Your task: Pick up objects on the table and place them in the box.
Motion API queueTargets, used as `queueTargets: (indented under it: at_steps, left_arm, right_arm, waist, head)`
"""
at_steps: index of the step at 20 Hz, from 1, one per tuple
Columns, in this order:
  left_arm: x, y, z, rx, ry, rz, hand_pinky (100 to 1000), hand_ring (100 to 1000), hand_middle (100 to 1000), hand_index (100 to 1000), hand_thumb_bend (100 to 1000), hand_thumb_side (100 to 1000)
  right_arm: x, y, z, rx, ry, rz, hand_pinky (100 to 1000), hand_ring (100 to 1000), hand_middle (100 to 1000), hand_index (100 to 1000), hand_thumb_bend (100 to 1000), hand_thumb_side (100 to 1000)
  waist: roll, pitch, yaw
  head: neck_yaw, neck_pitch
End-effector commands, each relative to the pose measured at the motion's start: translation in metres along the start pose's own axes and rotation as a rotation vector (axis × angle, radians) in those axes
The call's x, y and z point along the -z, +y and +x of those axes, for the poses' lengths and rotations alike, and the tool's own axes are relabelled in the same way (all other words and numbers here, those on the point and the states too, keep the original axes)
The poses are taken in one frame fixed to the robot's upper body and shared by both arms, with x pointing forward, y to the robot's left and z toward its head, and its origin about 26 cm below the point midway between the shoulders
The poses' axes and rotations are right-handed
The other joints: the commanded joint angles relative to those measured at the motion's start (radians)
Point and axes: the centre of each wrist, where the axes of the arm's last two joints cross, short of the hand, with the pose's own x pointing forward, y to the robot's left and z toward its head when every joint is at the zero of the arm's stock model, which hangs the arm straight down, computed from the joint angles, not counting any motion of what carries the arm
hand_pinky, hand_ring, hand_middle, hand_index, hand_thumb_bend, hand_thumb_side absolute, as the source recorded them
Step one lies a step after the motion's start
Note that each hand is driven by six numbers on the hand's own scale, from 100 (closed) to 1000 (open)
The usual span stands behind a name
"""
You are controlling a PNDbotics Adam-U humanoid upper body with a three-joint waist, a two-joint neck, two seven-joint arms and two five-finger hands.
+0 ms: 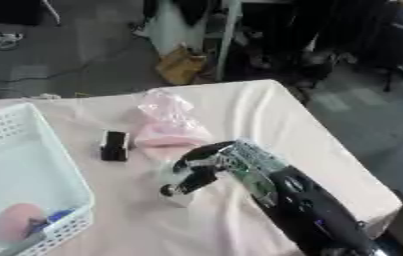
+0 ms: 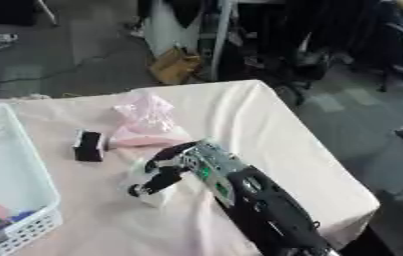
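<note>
Pale pink cloth covers the worktop [image 1: 327, 150], with a grey floor and clutter beyond its far edge. Your right hand [image 1: 206, 167] reaches in from the lower right, its fingers curled down around a small white object [image 1: 176, 196] near the middle of the cloth; I cannot tell if they pinch it yet, or if it is off the surface. You are at the grasping step, by my reading. Just beyond the hand lies a pink bag in clear wrapping [image 1: 169, 125], and beside it a small black object [image 1: 114, 145]. The white box [image 1: 38, 150] sits at the left edge and already holds a pink item [image 1: 14, 222] and something blue [image 1: 56, 217]. Next, you would need to make sure the fingers are closed on the white object and it is clear of the cloth, then carry left over the box's near wall before releasing. Your left hand is not in view.
</note>
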Motion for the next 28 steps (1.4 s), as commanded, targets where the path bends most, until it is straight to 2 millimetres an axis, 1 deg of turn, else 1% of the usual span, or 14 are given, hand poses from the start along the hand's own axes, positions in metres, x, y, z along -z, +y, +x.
queueTargets:
  at_steps: [1, 5, 8, 11, 13, 17, 21, 23, 25, 28]
  left_arm:
    - [0.008, 0.003, 0.002, 0.002, -0.034, 0.010, 863, 948, 830, 868, 100, 831]
    - [0.007, 0.004, 0.002, 0.006, -0.031, 0.009, 863, 948, 830, 867, 100, 830]
    - [0.008, 0.004, 0.002, 0.008, -0.036, 0.005, 862, 948, 830, 867, 100, 830]
    - [0.008, 0.004, 0.002, 0.009, -0.037, 0.003, 862, 948, 830, 866, 100, 828]
    - [0.008, 0.004, 0.001, 0.012, -0.036, 0.001, 862, 948, 829, 866, 100, 828]
    - [0.008, 0.004, 0.001, 0.014, -0.038, 0.001, 862, 948, 829, 866, 100, 828]
    - [0.008, 0.004, 0.001, 0.015, -0.036, 0.000, 862, 948, 829, 867, 100, 829]
    - [0.008, 0.005, 0.001, 0.016, -0.036, 0.000, 862, 948, 829, 866, 100, 827]
    - [0.008, 0.005, 0.001, 0.015, -0.035, 0.002, 862, 948, 829, 866, 100, 827]
    - [0.008, 0.004, 0.002, 0.012, -0.036, 0.006, 862, 948, 828, 866, 100, 828]
  right_arm:
    - [-0.002, -0.005, -0.006, -0.024, 0.023, -0.001, 934, 1000, 919, 985, 508, 1000]
    - [-0.011, -0.010, -0.002, -0.048, 0.016, -0.035, 935, 1000, 912, 983, 484, 1000]
    - [-0.020, -0.015, -0.004, -0.066, 0.028, -0.061, 933, 1000, 909, 982, 486, 1000]
    - [-0.023, -0.016, -0.004, -0.069, 0.032, -0.069, 933, 1000, 909, 980, 485, 1000]
    - [-0.029, -0.020, -0.005, -0.076, 0.034, -0.088, 933, 1000, 910, 980, 485, 1000]
    - [-0.036, -0.024, -0.004, -0.087, 0.040, -0.111, 932, 1000, 911, 980, 470, 1000]
    - [-0.037, -0.025, -0.002, -0.096, 0.048, -0.120, 930, 1000, 909, 978, 471, 1000]
    - [-0.037, -0.026, -0.001, -0.100, 0.057, -0.124, 930, 1000, 906, 977, 432, 1000]
    - [-0.038, -0.027, 0.000, -0.111, 0.072, -0.129, 931, 1000, 905, 977, 424, 1000]
    - [-0.038, -0.028, 0.000, -0.126, 0.094, -0.131, 933, 1000, 904, 977, 442, 1000]
  waist:
    - [-0.004, -0.024, 0.000]
    - [-0.003, -0.023, -0.001]
    - [-0.005, -0.026, -0.005]
    - [-0.007, -0.027, -0.007]
    - [-0.009, -0.028, -0.012]
    - [-0.008, -0.028, -0.015]
    - [-0.005, -0.026, -0.015]
    - [-0.004, -0.024, -0.016]
    - [-0.004, -0.022, -0.015]
    - [-0.001, -0.019, -0.014]
  head:
    - [-0.005, -0.013]
    - [-0.001, -0.012]
    - [-0.001, -0.010]
    - [0.002, -0.011]
    - [0.008, -0.013]
    - [0.019, -0.027]
    - [0.024, -0.041]
    - [0.026, -0.049]
    - [0.026, -0.055]
    - [0.025, -0.061]
